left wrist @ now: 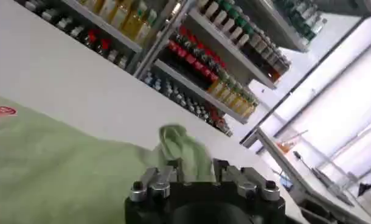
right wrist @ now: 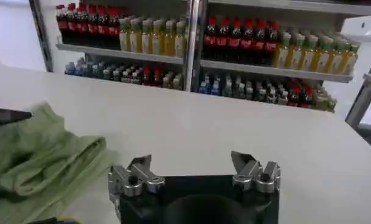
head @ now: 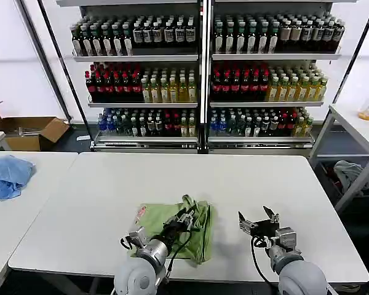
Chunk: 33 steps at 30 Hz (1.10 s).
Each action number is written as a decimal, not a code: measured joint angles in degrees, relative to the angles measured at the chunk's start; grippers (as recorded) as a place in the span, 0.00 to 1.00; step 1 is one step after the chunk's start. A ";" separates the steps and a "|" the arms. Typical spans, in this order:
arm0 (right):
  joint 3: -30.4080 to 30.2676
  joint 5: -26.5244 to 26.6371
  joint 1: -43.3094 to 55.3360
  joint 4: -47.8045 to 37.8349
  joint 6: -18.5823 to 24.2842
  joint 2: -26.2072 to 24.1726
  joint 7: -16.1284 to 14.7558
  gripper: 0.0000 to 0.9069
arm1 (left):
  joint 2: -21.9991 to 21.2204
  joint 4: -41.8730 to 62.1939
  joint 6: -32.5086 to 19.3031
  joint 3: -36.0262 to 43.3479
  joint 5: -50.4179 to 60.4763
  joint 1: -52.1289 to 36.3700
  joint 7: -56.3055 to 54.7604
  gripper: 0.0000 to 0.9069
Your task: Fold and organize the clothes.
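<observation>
My left gripper sits on top of the light green shirt, which lies partly folded near the front edge of the white table, a little left of its middle. The fingers are pinched tight on a tuft of the fabric — in the left wrist view the cloth bunches up between the closed jaws and pokes out past them. I judge I hold it this way so I can carry that edge across the rest of the shirt for the next fold. The red-and-white print shows at the shirt's left edge, facing up.

My right gripper hovers over bare table just to the right of the shirt, near the same front edge, fingers spread wide and holding nothing. It seems to be waiting there, close enough to pin or take the other side when needed.

On the neighbouring table to the left, a light blue cloth heap lies apart from my work. Beyond it an open cardboard box stands on the floor — what is in it I cannot tell. Behind the table, the shelves hold rows of bottles.
</observation>
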 measured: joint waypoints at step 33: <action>1.63 -2.26 -0.89 -1.04 0.91 -0.11 -1.48 1.00 | 6.25 -1.92 0.74 -12.18 21.17 8.46 0.76 1.00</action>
